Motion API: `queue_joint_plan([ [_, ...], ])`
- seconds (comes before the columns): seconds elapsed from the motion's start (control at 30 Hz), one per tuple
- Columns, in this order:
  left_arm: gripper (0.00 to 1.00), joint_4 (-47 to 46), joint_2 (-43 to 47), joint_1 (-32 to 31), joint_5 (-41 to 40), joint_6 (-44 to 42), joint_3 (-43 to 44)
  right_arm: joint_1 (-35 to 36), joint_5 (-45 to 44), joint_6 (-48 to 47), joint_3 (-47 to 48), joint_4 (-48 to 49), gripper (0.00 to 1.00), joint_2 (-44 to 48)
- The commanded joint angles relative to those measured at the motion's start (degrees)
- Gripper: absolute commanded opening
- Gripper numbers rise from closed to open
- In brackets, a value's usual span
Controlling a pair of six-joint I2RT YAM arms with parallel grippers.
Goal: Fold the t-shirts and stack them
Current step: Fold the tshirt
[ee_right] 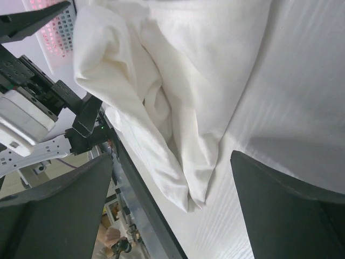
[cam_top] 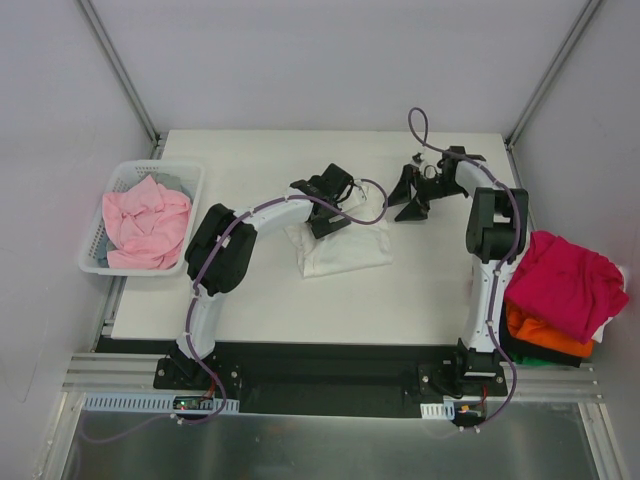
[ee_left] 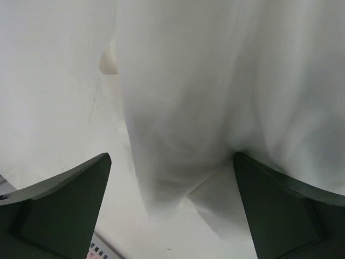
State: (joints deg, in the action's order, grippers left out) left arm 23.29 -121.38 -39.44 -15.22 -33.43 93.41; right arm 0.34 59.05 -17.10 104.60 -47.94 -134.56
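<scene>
— While your left end effector [cam_top: 328, 205] hangs over the white tee [cam_top: 345, 250], its fingers stand wide apart with nothing clamped. The wrist view shows a soft fold of that cloth lying between them.

— And the right one?

— Your right end effector [cam_top: 420, 198] is likewise spread wide and holds nothing. It sits just beside the tee's right edge, towards the far side of the desk [cam_top: 300, 310].

— Where do the shirts lie?

— You have the white tee bunched, not flat, near the middle of the desk. A pale pink tee [cam_top: 147, 222] is heaped in the white basket [cam_top: 95, 262] at your left edge. At your right edge a magenta tee [cam_top: 565, 280] lies rumpled on top of an orange tee [cam_top: 540, 335], with a dark tee [cam_top: 525, 352] showing under that.

— Does the left end effector touch the cloth?

— I cannot tell from either view. Its wrist camera shows the fabric very near, with the left finger clear of it but the right finger right by it.
</scene>
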Motion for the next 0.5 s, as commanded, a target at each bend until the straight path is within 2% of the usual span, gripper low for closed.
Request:
queue_joint_plan([
  [0.0, 0.99, 2.3, 0.9, -0.5, 1.6, 1.2, 0.4, -0.3, -0.9, -1.7, 5.1, -2.2, 0.95, 1.2],
  [0.23, 0.99, 2.3, 1.6, -0.6, 1.7, 0.9, -0.2, -0.2, -1.6, -1.0, 8.2, -2.3, 0.95, -1.1],
  [0.47, 0.99, 2.2, 1.7, -0.5, 2.0, 1.0, -0.4, -0.3, -2.9, -1.4, 6.5, -2.1, 0.95, -0.7],
])
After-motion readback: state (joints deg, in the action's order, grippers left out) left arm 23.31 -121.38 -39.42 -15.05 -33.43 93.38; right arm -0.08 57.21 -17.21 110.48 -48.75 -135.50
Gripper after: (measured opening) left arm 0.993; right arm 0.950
